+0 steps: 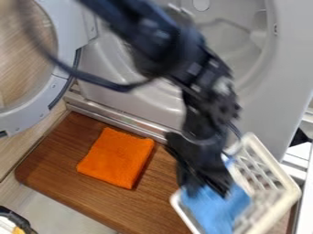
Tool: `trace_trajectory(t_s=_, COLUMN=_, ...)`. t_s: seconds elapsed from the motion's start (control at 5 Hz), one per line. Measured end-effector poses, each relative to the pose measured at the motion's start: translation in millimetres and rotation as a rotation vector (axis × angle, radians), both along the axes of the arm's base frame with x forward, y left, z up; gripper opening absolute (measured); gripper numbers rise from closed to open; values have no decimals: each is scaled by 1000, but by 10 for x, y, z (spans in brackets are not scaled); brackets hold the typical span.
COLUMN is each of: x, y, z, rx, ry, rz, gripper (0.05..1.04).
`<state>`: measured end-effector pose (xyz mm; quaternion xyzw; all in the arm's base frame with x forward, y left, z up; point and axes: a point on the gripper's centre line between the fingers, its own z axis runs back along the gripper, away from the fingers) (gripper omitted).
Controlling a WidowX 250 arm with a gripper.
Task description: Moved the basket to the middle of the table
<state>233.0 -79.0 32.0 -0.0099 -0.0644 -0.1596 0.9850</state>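
The black gripper (205, 178) hangs down over the upper left side of the white basket (278, 178), overlapping its rim and the cloth inside. That basket, with lattice walls, sits at the lower right, partly over the right part of the brown wooden table (67, 160). Inside it lies a blue cloth (217, 212), bunched toward the left side. I cannot tell whether the gripper touches the basket's rim or the cloth. The arm and gripper hide part of the basket's left edge.
A folded orange cloth (116, 157) lies on the wood left of the gripper. Behind stands a grey washer front (263, 109), its round door (61, 55) swung out at the upper left. A metal rail (122, 119) runs along the wood's back edge.
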Motion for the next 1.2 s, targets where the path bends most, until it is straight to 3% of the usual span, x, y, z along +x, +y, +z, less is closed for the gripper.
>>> trace_trajectory(t_s=0.2, x=-73, y=369, z=62, rx=2, ry=12, rz=117, gripper=109)
trace_trajectory(t_s=0.4, x=-152, y=694, z=-39, rx=13, ry=60, rz=227, gripper=109)
trace_trajectory(t_s=0.8, x=-231, y=964, z=-390, rx=39, ry=191, rz=321, gripper=109)
trace_trajectory(t_s=1.2, x=-166, y=1031, z=-558, rx=-5, ry=169, rz=350, gripper=149)
